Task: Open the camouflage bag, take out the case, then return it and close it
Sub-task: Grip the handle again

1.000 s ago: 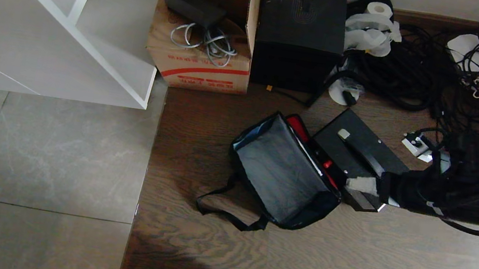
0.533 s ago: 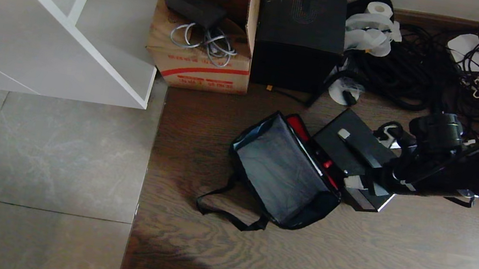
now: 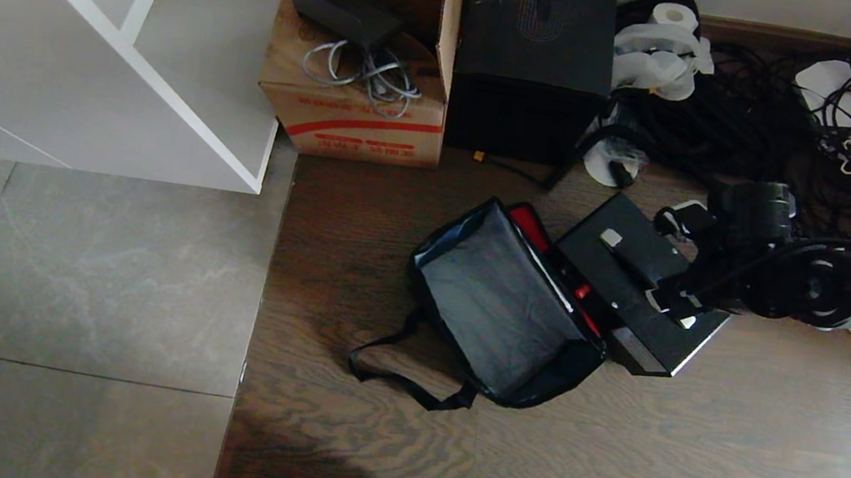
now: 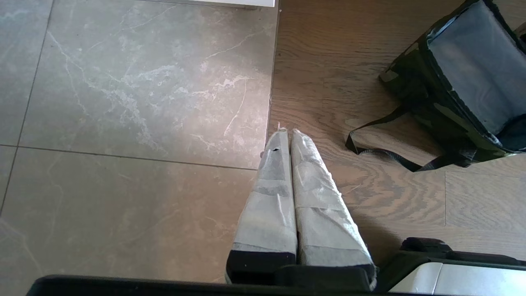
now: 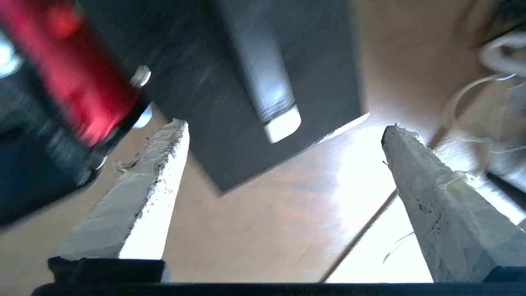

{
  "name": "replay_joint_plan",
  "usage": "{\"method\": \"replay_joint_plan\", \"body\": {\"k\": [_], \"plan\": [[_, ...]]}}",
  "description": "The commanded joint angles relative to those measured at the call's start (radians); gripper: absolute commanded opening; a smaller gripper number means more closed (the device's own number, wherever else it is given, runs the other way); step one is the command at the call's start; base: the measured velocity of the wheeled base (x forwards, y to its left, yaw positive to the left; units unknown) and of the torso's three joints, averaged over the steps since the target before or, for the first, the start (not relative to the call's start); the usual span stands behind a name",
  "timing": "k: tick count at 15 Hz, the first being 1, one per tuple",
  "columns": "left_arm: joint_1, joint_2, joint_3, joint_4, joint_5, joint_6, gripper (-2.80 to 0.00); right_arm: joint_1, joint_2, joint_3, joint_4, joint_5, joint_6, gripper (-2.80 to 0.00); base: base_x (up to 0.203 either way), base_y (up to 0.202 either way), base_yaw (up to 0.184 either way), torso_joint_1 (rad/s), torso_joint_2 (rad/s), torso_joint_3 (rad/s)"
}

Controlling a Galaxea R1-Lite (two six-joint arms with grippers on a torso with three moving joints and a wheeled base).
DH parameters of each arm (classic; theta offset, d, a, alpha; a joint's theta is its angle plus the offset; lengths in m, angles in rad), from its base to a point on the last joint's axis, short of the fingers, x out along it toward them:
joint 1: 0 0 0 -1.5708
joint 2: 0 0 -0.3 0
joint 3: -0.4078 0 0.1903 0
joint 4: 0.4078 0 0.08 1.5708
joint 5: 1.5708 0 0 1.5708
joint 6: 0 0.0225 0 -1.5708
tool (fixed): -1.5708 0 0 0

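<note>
The bag (image 3: 504, 306) lies open on the wood floor (image 3: 610, 469), near the seam with the grey tiles (image 3: 65, 278), its pale inner panel facing up and its red lining showing along the far side. A black strap (image 3: 405, 375) loops out from it toward the tiles. The case (image 3: 638, 283) rests on the floor touching the bag's red-lined side, handle (image 3: 632, 266) up, outside the bag.

The right end effector (image 3: 673, 305) is over the case's near end by the handle, fingers (image 5: 156, 164) spread wide with nothing between them; floor and the case's black top with its handle show in the gap. The left end effector (image 4: 287, 135) hangs apart from the bag, above the tile seam, its 2 padded fingers pressed together and empty.

A black box (image 3: 536, 53), a carton (image 3: 359, 60) and tangled cables (image 3: 738, 125) lie along the wall.
</note>
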Motion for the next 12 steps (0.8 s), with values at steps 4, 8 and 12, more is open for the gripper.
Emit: {"method": "replay_joint_plan", "body": {"k": [4,8,12], "plan": [[0.0,0.0,0.008,-0.001,0.001,-0.001,-2.8,0.036,0.051,0.021,-0.166,-0.105,-0.087,0.0,0.0,0.0,0.0,0.0,0.0,0.0],[-0.001,0.0,0.008,-0.001,0.001,-0.001,-2.8,0.078,0.098,0.073,-0.389,-0.177,-0.19,0.0,0.0,0.0,0.0,0.0,0.0,0.0],[0.0,0.0,0.008,-0.001,0.001,-0.001,-2.8,0.094,0.176,0.128,-0.69,-0.213,-0.369,0.0,0.0,0.0,0.0,0.0,0.0,0.0]]}}
